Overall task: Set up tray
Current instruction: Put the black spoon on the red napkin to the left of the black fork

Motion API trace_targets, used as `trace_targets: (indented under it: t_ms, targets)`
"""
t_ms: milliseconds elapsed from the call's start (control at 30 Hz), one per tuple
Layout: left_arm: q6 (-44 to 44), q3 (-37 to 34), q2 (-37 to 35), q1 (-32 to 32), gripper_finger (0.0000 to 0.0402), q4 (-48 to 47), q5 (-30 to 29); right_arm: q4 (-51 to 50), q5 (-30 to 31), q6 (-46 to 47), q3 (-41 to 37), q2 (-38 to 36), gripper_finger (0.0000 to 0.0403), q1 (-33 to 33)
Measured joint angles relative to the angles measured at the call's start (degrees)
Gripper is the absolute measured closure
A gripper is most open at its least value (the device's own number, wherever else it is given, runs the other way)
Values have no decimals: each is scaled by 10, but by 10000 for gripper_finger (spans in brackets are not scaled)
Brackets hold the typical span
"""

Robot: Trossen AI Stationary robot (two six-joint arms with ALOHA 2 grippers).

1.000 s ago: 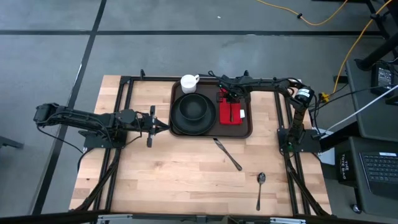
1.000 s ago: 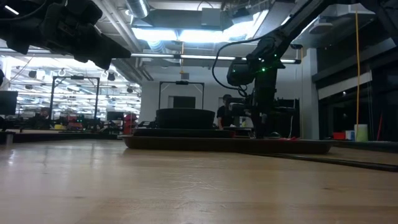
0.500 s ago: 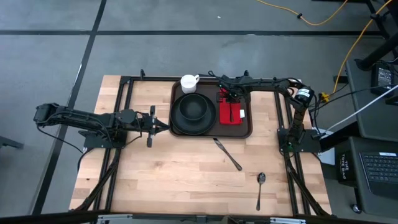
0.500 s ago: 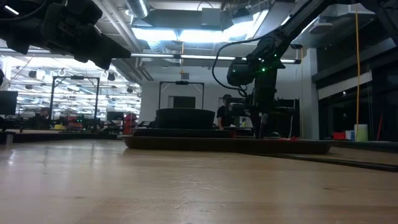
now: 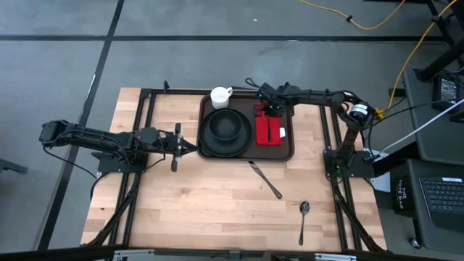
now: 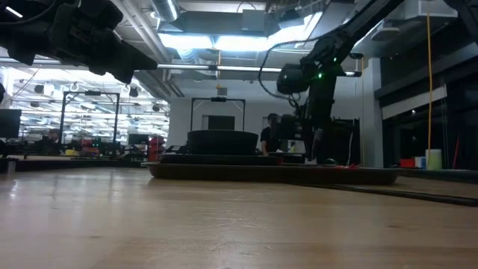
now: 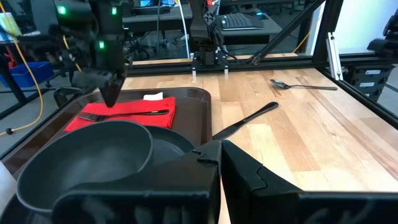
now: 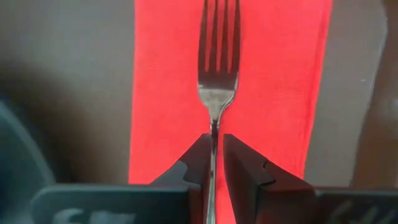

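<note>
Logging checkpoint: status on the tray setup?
Left tool shut, parked beside tray. Right tool over fork on red napkin. Knife, spoon on table, off tray.

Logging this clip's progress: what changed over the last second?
The right gripper rose a little above the fork on the napkin. The fork, napkin, tray and left gripper stayed put.

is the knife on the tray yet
No, the knife lies on the bare table, just off the tray.
</note>
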Motion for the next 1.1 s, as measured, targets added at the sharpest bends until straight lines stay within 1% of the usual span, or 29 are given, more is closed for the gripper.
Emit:
trace_targets:
  t_ms: [167,267,367,533,667,767,900,1100]
  targets:
    - [0,0,0,0,393,0,0,-2,2,-32,0,-50,354,3]
    - [0,0,0,0,394,0,0,-13,9,-59,0,-88,354,18]
    - [0,0,0,0,395,0,0,-38,33,-65,0,-128,354,47]
    - [0,0,0,0,393,0,0,-85,91,-57,0,-188,354,116]
    - [0,0,0,0,396,0,0,-112,113,-25,0,-217,354,186]
    - [0,0,0,0,397,0,0,-132,139,5,0,-224,354,242]
    - [0,0,0,0,398,0,0,-165,140,65,0,-224,354,309]
    - [0,0,0,0,397,0,0,-182,141,164,0,-224,354,404]
